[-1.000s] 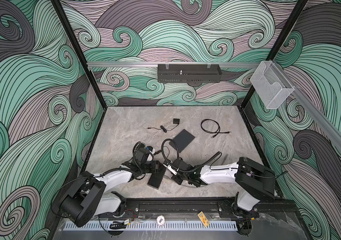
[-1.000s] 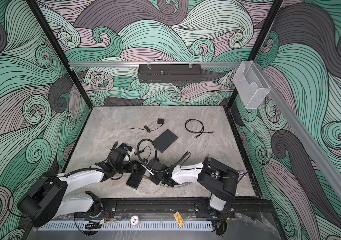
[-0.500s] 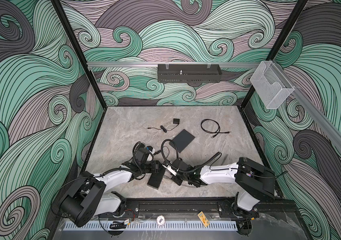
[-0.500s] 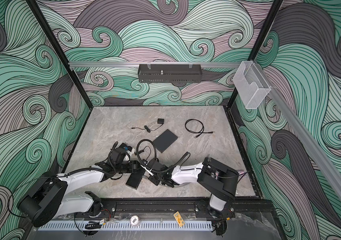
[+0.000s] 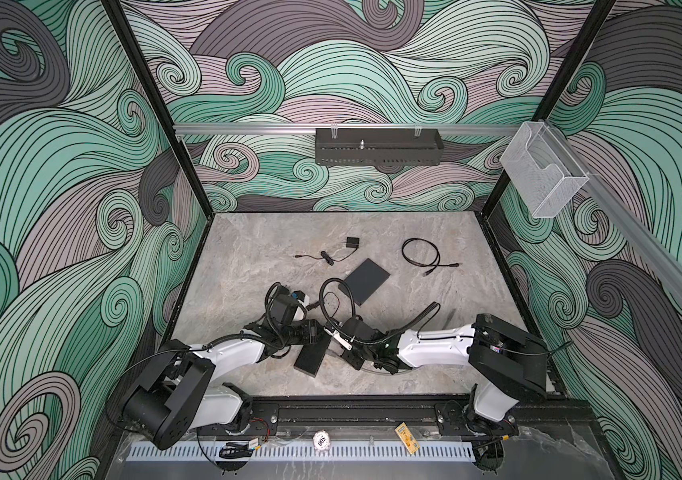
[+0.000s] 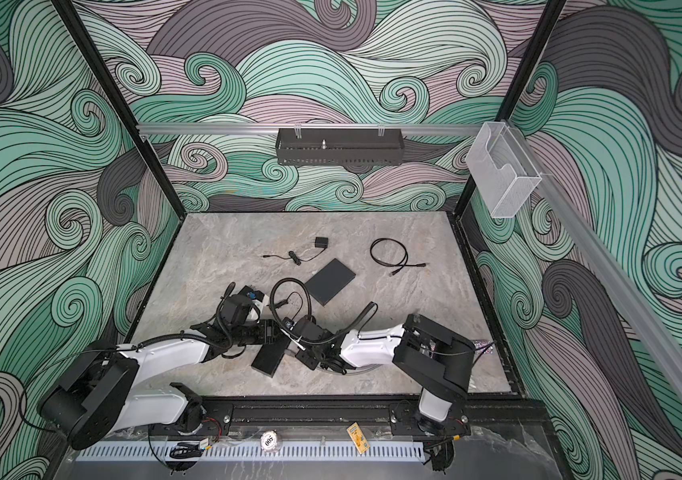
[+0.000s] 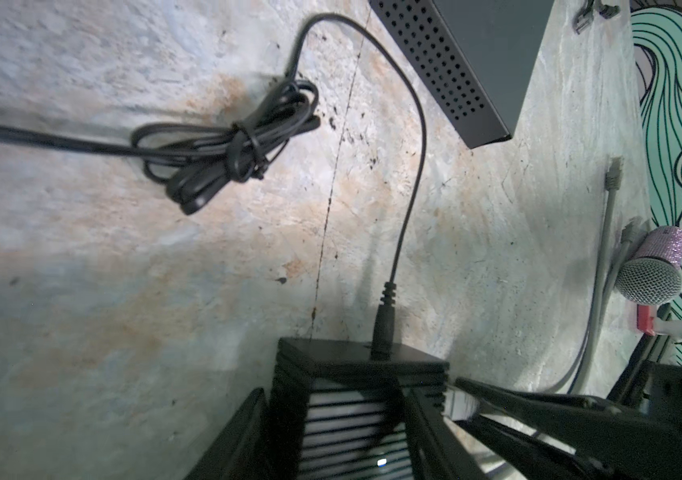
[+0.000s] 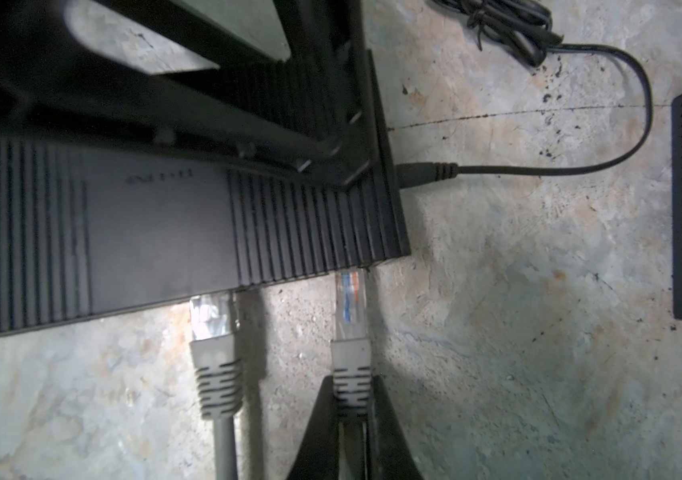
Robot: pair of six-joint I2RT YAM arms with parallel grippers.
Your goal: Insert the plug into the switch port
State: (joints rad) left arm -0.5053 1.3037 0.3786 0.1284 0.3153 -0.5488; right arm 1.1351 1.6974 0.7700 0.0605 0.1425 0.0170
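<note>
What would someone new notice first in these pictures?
The green swirl walls all round strike first. Next, at the front middle of the table, the left tool clamps a black switch while the right tool holds a grey plug at its port edge, beside a second grey plug.

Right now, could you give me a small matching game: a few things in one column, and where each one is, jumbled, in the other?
Things:
1 switch
2 grey network plug at the switch's corner
3 black power plug
4 coiled black cable

Places:
A pinched in the right end effector
B seated in the switch's end face
C lying loose, untouched, at the back
D gripped by the left end effector

Pairs: 1-D, 2-A, 3-B, 4-C
</note>
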